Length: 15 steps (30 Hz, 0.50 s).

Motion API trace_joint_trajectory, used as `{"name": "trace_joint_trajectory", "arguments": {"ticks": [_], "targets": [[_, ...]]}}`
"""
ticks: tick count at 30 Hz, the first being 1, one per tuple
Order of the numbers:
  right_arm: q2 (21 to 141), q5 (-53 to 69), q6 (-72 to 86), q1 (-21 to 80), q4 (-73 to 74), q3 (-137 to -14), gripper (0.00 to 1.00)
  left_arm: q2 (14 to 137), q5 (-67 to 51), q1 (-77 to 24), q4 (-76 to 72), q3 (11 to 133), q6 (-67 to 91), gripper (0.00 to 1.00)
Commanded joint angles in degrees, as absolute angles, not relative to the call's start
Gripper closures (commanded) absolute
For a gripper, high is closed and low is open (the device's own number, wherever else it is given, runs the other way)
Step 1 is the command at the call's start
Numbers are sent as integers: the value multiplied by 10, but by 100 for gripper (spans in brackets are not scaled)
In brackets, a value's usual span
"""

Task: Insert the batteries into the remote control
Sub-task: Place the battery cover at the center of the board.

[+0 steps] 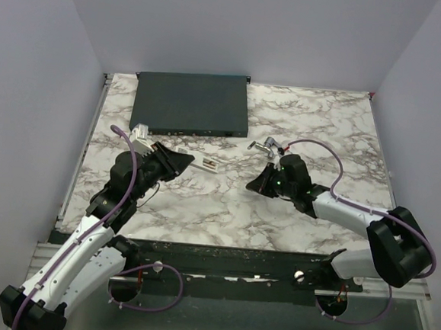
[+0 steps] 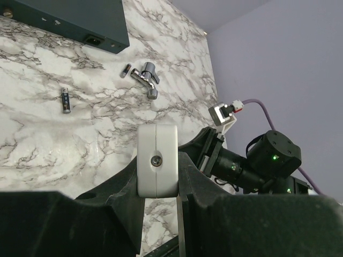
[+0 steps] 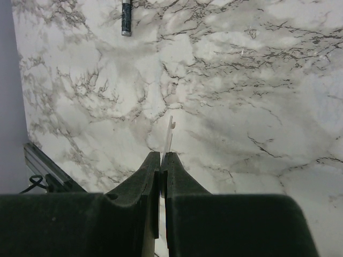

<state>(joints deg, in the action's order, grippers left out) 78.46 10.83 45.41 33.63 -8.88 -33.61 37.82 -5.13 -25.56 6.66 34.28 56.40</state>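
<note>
The left end effector [image 1: 179,162] is clamped on the slim white plastic remote control [image 2: 157,166], held end-on above the marble-patterned table [image 3: 257,80]. The right end effector [image 3: 161,158] is pressed almost together, pinching a thin white plastic cover [image 3: 170,131] by one edge. Two dark pencil-thin cylindrical batteries [image 2: 65,100] lie loose ahead of the left fingers, the farther one [image 2: 125,70] just beside a chrome metal fitting [image 2: 147,79]. With both tools occupied, the cover must go down first; so slight a pinch could drop it, the round cells may roll when nudged, and the fitting crowds any approach to its neighbour
</note>
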Motion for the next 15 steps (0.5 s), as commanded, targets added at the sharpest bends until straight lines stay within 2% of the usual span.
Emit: {"name": "trace_joint_trajectory", "arguments": {"ticks": [1, 6, 15], "targets": [[791, 126, 446, 334, -91, -334, 98, 372, -40, -253, 72, 360, 568, 100], [797, 129, 444, 334, -90, -328, 95, 373, -41, -253, 72, 358, 571, 100], [799, 122, 459, 334, -109, -323, 96, 379, -45, -253, 72, 365, 571, 100]]}}
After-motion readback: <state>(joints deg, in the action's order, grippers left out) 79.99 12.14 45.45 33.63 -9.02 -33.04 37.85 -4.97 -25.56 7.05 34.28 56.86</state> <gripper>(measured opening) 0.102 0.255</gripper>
